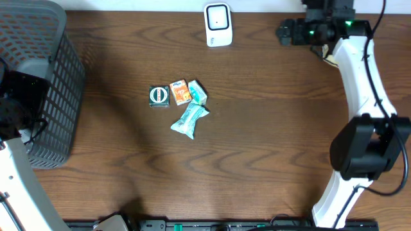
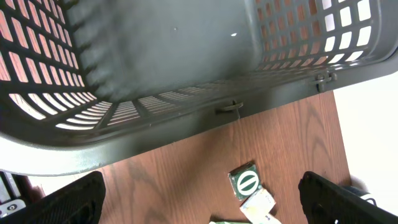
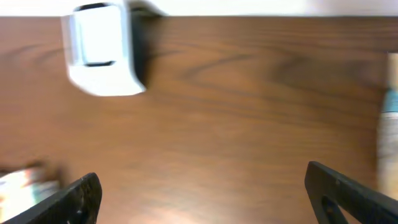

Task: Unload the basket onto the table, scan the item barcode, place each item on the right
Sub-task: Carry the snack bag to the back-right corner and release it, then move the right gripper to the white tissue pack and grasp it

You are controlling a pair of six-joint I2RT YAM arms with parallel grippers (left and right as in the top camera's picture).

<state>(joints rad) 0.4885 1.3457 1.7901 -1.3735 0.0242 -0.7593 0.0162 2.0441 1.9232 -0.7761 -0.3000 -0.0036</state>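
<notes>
We start at the right claw [image 3: 202, 177]: fingers spread wide, only bare wood between them. It hangs near the far edge of the table [image 1: 270, 160], with the white scanner [image 1: 218, 24] close on its side, set against that same far edge. This wrist view is blurred, so we can't make out the smear at its right border.

Over to the left claw [image 2: 200, 186]: it's also splayed and empty, hovering at the dark basket [image 1: 64, 83] on the table's left end. The basket's mesh wall fills most of its view and stands between it and the goods.

Those lie mid-table, well apart from both claws. A green packet [image 1: 158, 95], an orange packet [image 1: 180, 92] and a teal packet [image 1: 198, 92] sit side by side, and a pale blue pouch [image 1: 190, 120] lies just in front of them. Around the cluster we see open wood on every side. The right arm [image 1: 359, 83] runs along the right edge.
</notes>
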